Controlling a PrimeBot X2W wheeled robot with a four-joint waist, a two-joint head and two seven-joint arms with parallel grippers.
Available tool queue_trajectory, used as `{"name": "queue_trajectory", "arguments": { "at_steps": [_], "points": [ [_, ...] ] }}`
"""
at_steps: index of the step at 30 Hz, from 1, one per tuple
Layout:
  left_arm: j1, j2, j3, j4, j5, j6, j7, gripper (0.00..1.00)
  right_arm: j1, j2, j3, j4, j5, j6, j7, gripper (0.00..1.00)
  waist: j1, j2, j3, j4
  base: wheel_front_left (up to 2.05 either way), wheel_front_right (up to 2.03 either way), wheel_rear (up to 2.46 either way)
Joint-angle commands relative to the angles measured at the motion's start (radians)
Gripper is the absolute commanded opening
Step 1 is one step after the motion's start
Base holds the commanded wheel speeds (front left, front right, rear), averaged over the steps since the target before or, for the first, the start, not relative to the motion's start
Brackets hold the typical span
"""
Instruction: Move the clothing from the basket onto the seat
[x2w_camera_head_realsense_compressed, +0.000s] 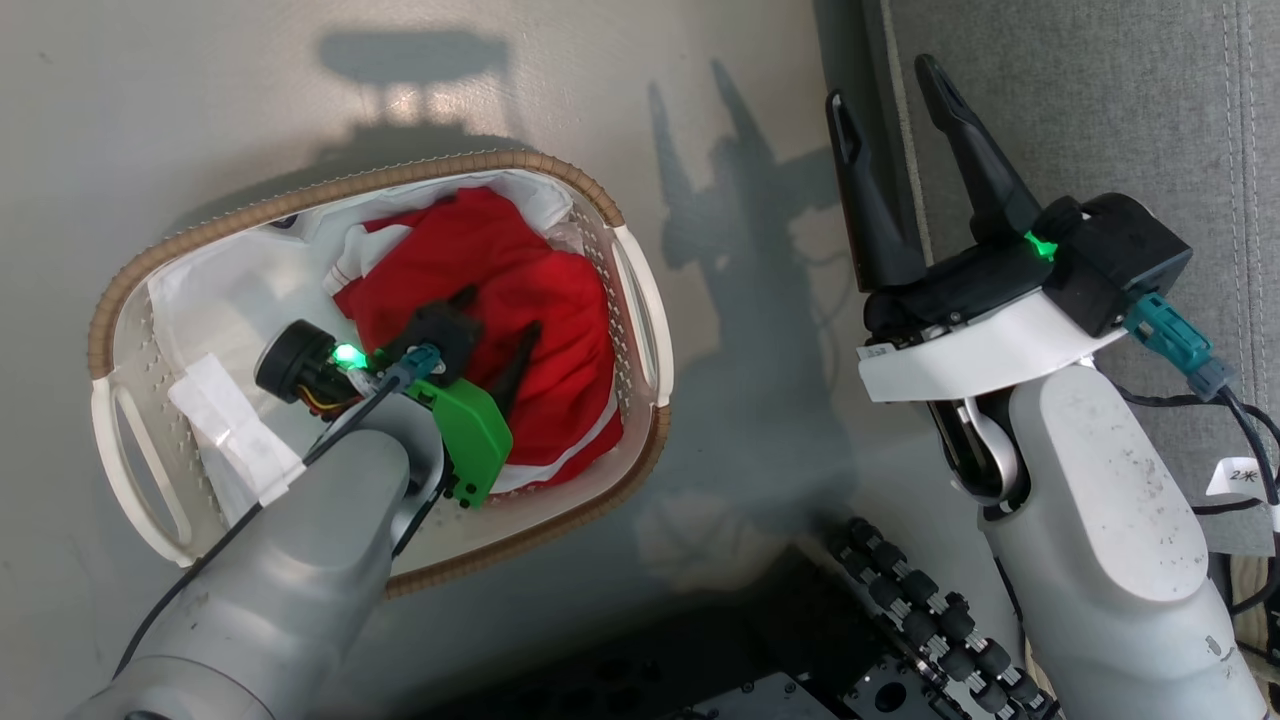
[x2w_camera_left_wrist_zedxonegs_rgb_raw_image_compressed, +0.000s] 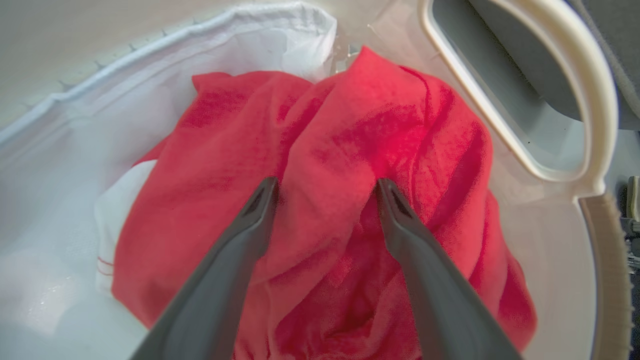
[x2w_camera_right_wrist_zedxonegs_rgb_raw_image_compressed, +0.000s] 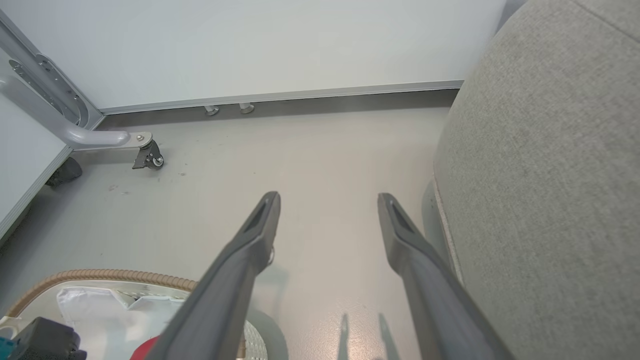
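**Left gripper is pressing into the red clothes**

The left gripper (x2w_camera_left_wrist_zedxonegs_rgb_raw_image_compressed: 327, 192) is reaching down into the basket (x2w_camera_head_realsense_compressed: 135, 340) with its jaws apart. A soft fold of the red clothing (x2w_camera_left_wrist_zedxonegs_rgb_raw_image_compressed: 380, 125) is sitting between its two dark fingers. The clothing is lying bunched up in the basket on a white cloth liner (x2w_camera_left_wrist_zedxonegs_rgb_raw_image_compressed: 75, 165). The basket is oval, with small holes and a brown woven rim. The right gripper (x2w_camera_head_realsense_compressed: 882, 85) is hanging over the smooth floor (x2w_camera_head_realsense_compressed: 200, 100), jaws wide apart. The big grey fabric seat (x2w_camera_head_realsense_compressed: 1100, 100) is standing just beside it.
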Motion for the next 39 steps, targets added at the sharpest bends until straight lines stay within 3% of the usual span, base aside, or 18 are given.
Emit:
{"name": "queue_trajectory", "arguments": {
  "at_steps": [1,11,12,13,14,20,33,39],
  "points": [
    [-0.031,0.004,-0.009,0.008,-0.017,-0.003,0.001,1.0,0.012,-0.002,-0.001,-0.004,-0.004,-0.001,0.0,1.0,-0.0001,0.0,0.002,0.0,0.0,0.0,0.0],
    [-0.028,-0.019,-0.184,0.058,-0.125,-0.003,0.001,0.98,0.029,-0.002,-0.002,-0.002,-0.012,-0.001,0.0,1.0,-0.0001,0.0,0.002,0.006,0.0,0.0,0.0],
    [-0.033,-0.018,-0.199,0.06,-0.135,-0.003,0.001,0.46,0.028,-0.002,-0.002,0.001,-0.012,-0.001,0.0,1.0,-0.0001,0.0,0.002,0.006,0.0,0.0,0.0],
    [-0.038,-0.017,-0.211,0.064,-0.149,-0.003,0.001,0.05,0.027,-0.002,-0.001,0.004,-0.012,-0.001,0.0,1.0,-0.0001,0.0,0.002,0.007,0.0,0.0,0.0],
    [-0.043,-0.015,-0.22,0.067,-0.158,-0.003,0.001,0.0,0.024,-0.002,0.001,0.006,-0.011,-0.001,0.0,1.0,-0.0001,0.0,0.001,0.007,0.0,0.0,0.0],
    [-0.048,0.004,-0.215,0.056,-0.203,-0.003,0.001,0.0,-0.006,-0.002,0.015,0.014,0.012,-0.001,0.0,1.0,-0.0001,0.0,-0.023,-0.002,0.0,0.0,0.0],
    [0.123,0.003,0.006,-0.053,-0.12,-0.003,0.001,0.0,0.031,-0.002,-0.003,0.094,0.024,-0.001,0.0,1.0,-0.0001,0.0,-0.225,0.029,0.0,0.0,0.0],
    [0.26,-0.028,0.138,-0.155,-0.064,-0.003,0.0,0.0,0.071,-0.003,-0.019,0.127,0.033,-0.001,0.0,1.0,-0.0001,0.0,-0.346,0.067,0.0,0.0,0.0]
  ]
}}
